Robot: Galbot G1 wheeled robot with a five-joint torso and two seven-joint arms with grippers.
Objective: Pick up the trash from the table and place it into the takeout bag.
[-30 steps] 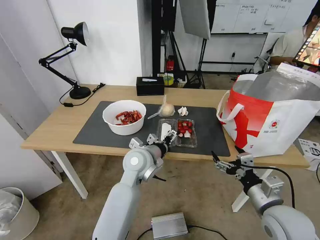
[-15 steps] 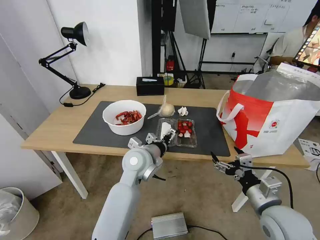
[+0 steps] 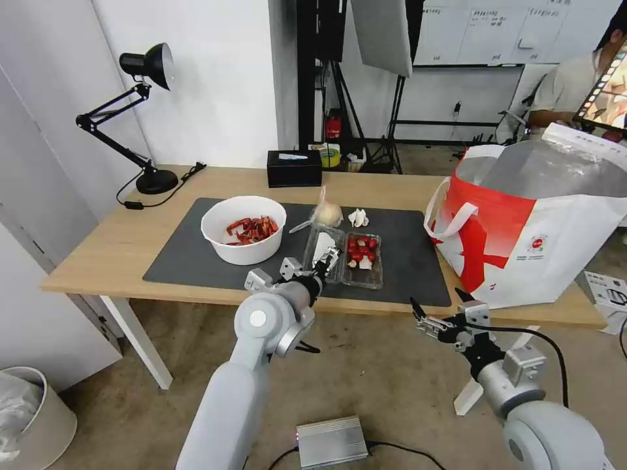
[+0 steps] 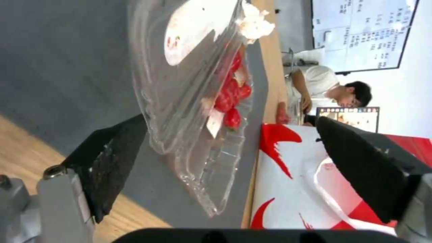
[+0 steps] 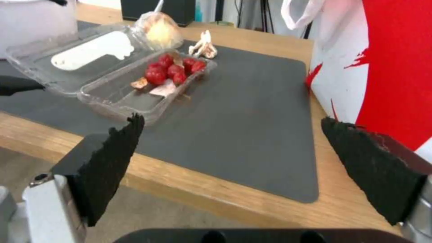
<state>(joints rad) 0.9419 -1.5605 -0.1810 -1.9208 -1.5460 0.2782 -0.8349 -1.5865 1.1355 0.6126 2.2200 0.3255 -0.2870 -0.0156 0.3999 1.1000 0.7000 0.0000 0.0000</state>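
On the dark mat (image 3: 189,254) of the table (image 3: 98,248) stand a white bowl of red scraps (image 3: 243,228), a knotted clear bag (image 3: 326,213) and a crumpled tissue (image 3: 358,217). The clear clamshell (image 3: 362,261) holds red bits, and its lid is tilted up. My left gripper (image 3: 328,256) is open at the lid's near edge; in the left wrist view the clamshell (image 4: 193,101) lies between the wide-spread fingers (image 4: 112,158). My right gripper (image 3: 436,299) hangs open just in front of the table's front edge, facing the clamshell (image 5: 121,84). The red-and-white takeout bag (image 3: 542,222) stands open at the table's right end.
A black tissue box (image 3: 294,168) sits at the table's far edge and a black desk lamp (image 3: 147,65) at the far left. On the floor are a white bin (image 3: 32,418) at the left and a silver box (image 3: 332,440) near my base.
The clamshell lid has risen from flat to tilted up as my left gripper moved slightly up and to the left. My right gripper has barely drifted left.
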